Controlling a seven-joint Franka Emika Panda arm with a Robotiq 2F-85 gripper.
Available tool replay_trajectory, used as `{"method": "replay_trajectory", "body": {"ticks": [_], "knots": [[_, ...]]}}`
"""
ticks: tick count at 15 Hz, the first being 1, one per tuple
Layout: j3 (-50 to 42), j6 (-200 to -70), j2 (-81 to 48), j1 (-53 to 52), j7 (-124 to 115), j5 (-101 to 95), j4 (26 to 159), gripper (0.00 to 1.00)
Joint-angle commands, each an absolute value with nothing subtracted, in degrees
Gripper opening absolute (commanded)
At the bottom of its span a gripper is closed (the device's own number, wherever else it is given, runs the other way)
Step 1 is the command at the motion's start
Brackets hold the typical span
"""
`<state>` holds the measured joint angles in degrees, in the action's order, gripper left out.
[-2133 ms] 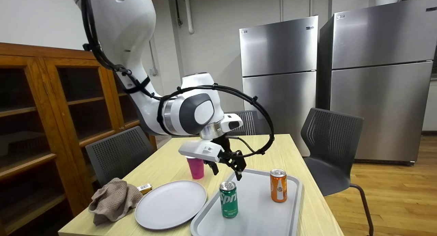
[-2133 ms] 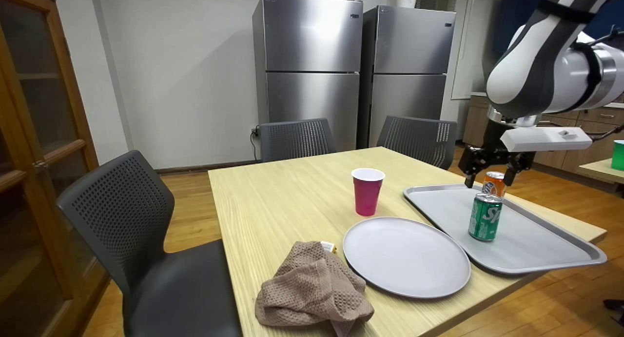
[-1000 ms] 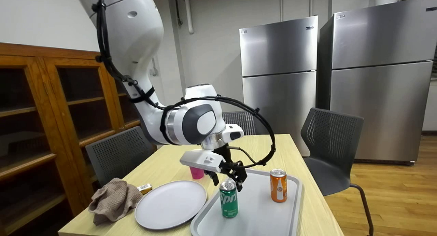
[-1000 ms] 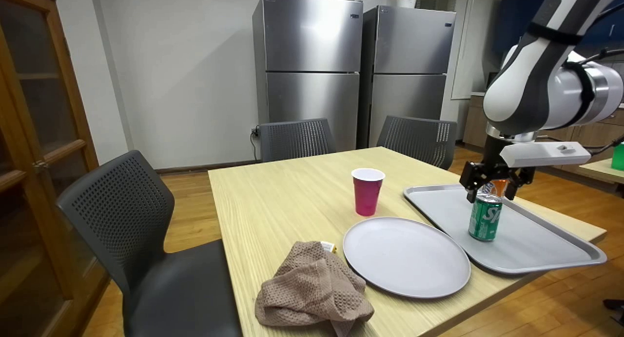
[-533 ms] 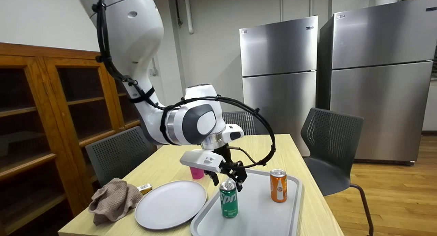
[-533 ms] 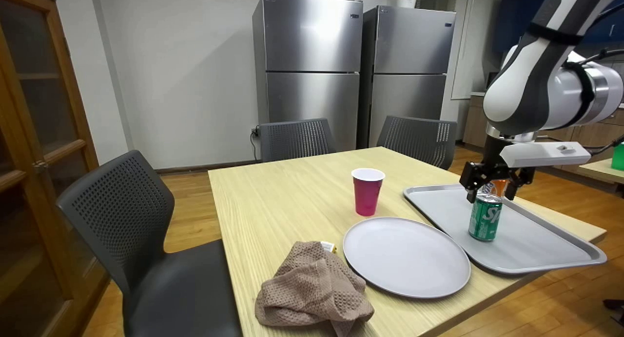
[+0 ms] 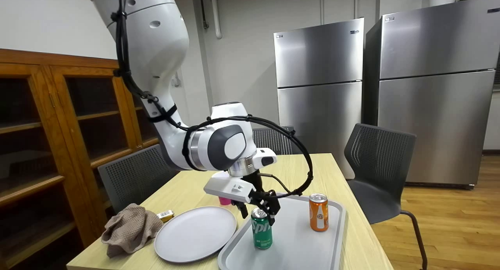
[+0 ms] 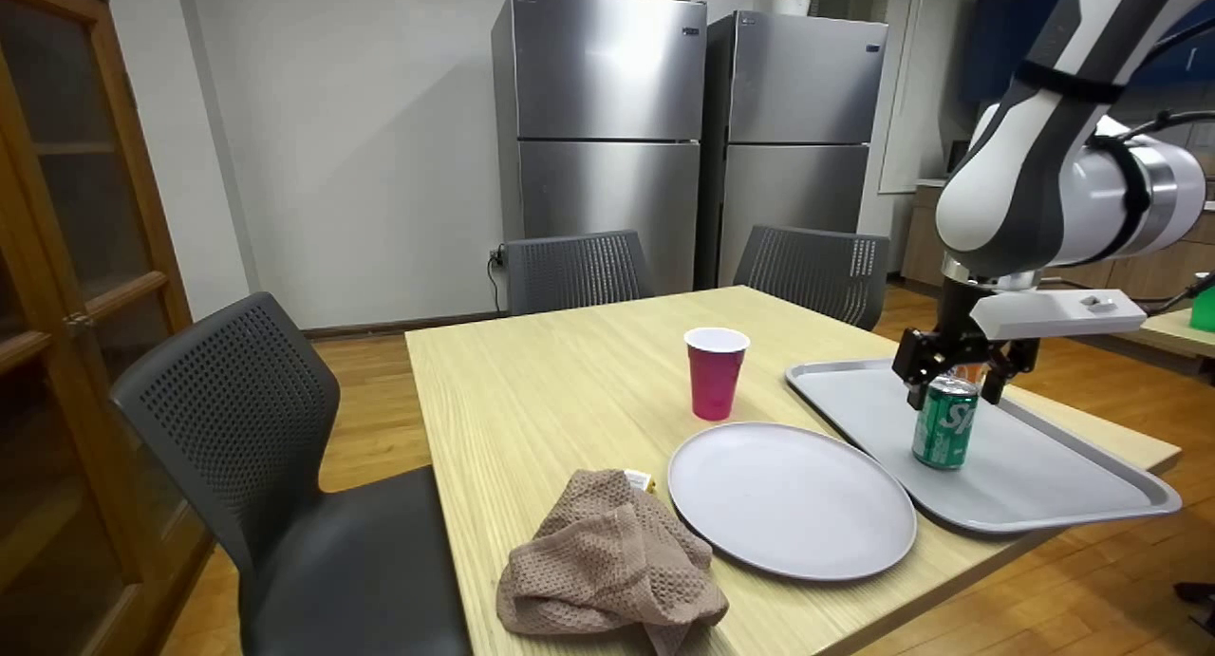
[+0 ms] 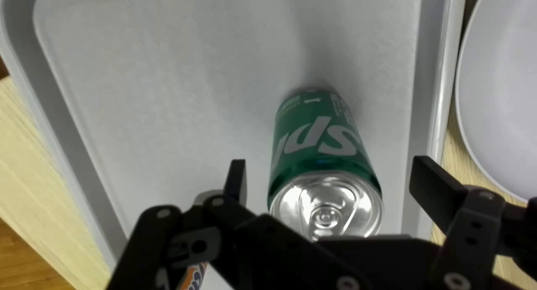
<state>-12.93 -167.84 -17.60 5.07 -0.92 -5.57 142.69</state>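
A green Sprite can [image 7: 262, 235] stands upright on a grey tray [image 7: 299, 242]. My gripper [image 9: 334, 176] is open above it, pointing down. In the wrist view, one finger [image 9: 436, 193] is to the right of the can's silver top and the other to the left, with a gap on each side. Both exterior views show the fingertips at about the height of the can's rim. Nothing is held. An orange can [image 7: 318, 215] also stands on the tray, mostly hidden behind the gripper and the Sprite can in an exterior view [image 8: 968, 372].
A pale round plate [image 8: 793, 504] lies beside the tray. Past it are a crumpled brown cloth [image 8: 612, 561] and a small yellow-and-white item [image 7: 165, 215]. A pink cup [image 8: 714, 381] stands on the wooden table [image 8: 551, 381]. Dark chairs [image 7: 379, 172] surround the table.
Over about two seconds the gripper has come down toward the Sprite can, pausing midway. Its fingertips have dropped from above the can to beside its top. The cans and tray have not moved.
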Motion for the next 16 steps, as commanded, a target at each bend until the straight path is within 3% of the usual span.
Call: {"method": "replay_trajectory", "body": {"ticks": [1, 16], "knots": [[-10.44, -166.73, -19.06, 6.90, 0.74, -3.83, 141.35, 1.00], [-6.06, -165.90, -20.83, 12.41, 4.88, 0.39, 139.07, 1.00]]}}
